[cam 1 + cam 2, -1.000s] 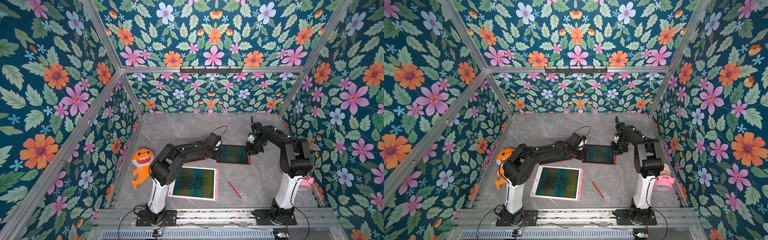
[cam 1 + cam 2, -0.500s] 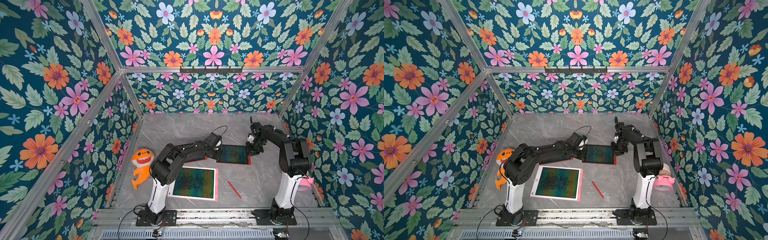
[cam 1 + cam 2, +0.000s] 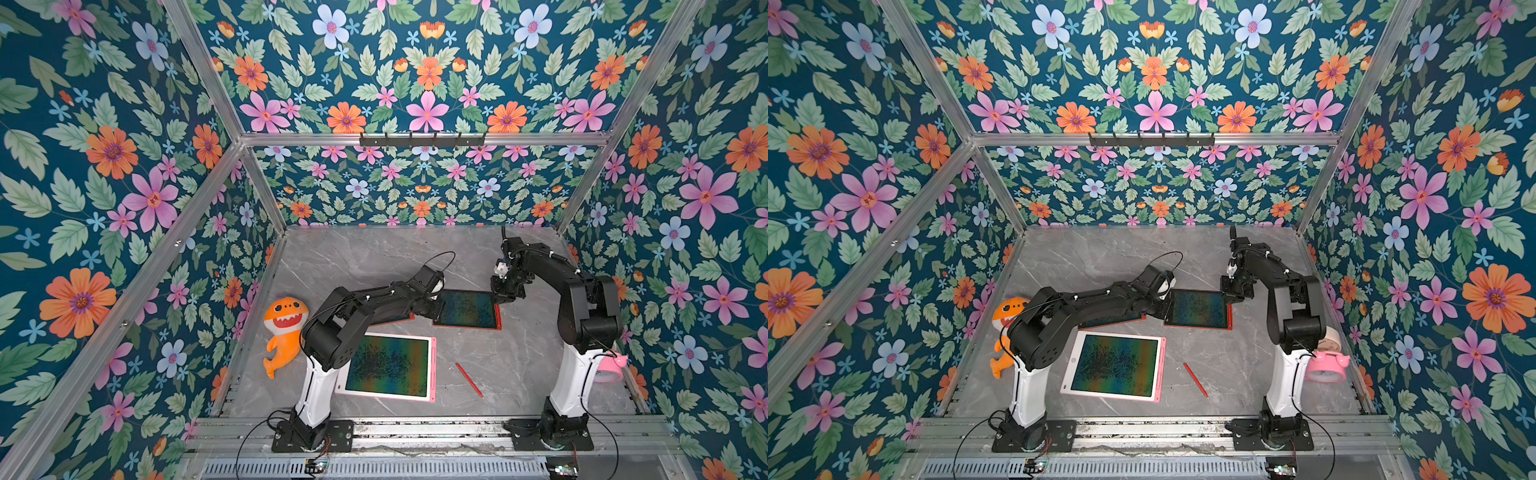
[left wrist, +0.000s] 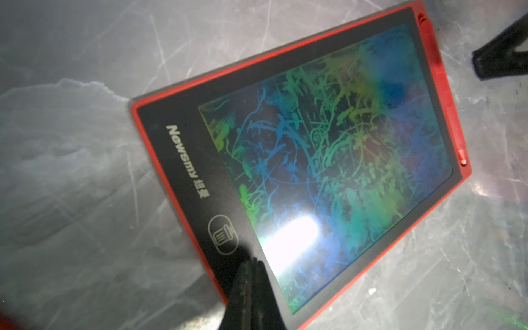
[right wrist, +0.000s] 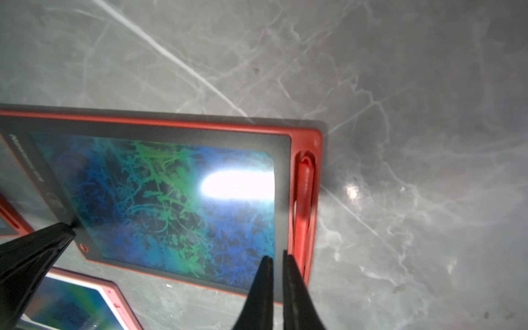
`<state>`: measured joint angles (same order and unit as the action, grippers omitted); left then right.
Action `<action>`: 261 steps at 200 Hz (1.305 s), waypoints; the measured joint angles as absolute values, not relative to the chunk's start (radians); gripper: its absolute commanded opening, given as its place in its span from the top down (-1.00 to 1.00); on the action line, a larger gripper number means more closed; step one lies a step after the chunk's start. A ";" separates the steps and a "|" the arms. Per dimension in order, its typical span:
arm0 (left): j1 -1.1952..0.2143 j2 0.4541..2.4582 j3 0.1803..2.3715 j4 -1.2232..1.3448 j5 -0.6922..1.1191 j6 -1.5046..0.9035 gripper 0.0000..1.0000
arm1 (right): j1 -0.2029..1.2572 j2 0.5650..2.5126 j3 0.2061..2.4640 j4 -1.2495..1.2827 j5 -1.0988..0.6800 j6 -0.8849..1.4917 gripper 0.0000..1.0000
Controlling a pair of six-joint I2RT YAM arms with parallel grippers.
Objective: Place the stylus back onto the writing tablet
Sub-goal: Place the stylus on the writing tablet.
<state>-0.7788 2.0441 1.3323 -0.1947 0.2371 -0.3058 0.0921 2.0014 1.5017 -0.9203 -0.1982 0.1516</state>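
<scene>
The red-framed writing tablet point(image 3: 467, 309) lies flat at mid table, its screen full of coloured scribble. A red stylus point(image 5: 304, 200) lies in the tablet's side slot point(image 4: 445, 94). A second red stylus point(image 3: 469, 380) lies loose on the table towards the front. My left gripper point(image 4: 253, 261) is shut, its tips pressing on the tablet's black border beside the bin icon point(image 3: 436, 307). My right gripper point(image 5: 277, 255) hovers over the opposite edge right beside the slotted stylus, its jaws together but for a thin slit and holding nothing point(image 3: 500, 297).
A pink-framed tablet point(image 3: 388, 365) lies at the front. Another red tablet point(image 3: 395, 319) shows partly under my left arm. An orange shark plush point(image 3: 284, 332) lies by the left wall. A pink alarm clock point(image 3: 1327, 361) stands behind the right arm's base.
My right wrist has shifted very slightly above the tablet's right edge. The left arm, the tablets and the loose stylus have stayed put.
</scene>
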 measured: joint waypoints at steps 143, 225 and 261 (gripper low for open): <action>-0.779 2.052 1.341 -0.193 0.237 -0.306 0.92 | 0.055 2.129 1.622 -0.913 -0.182 0.141 0.85; -0.779 2.057 1.343 -0.182 0.243 -0.305 0.92 | 0.052 2.130 1.601 -0.890 -0.198 0.129 0.89; -0.779 2.058 1.344 -0.182 0.245 -0.305 0.92 | 0.057 2.116 1.581 -0.870 -0.175 0.119 0.90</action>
<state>-0.7788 2.0583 1.3437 -0.1818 0.2447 -0.3054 0.0566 2.1159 1.5810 -0.8696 -0.1753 0.1188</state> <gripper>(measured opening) 0.061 0.058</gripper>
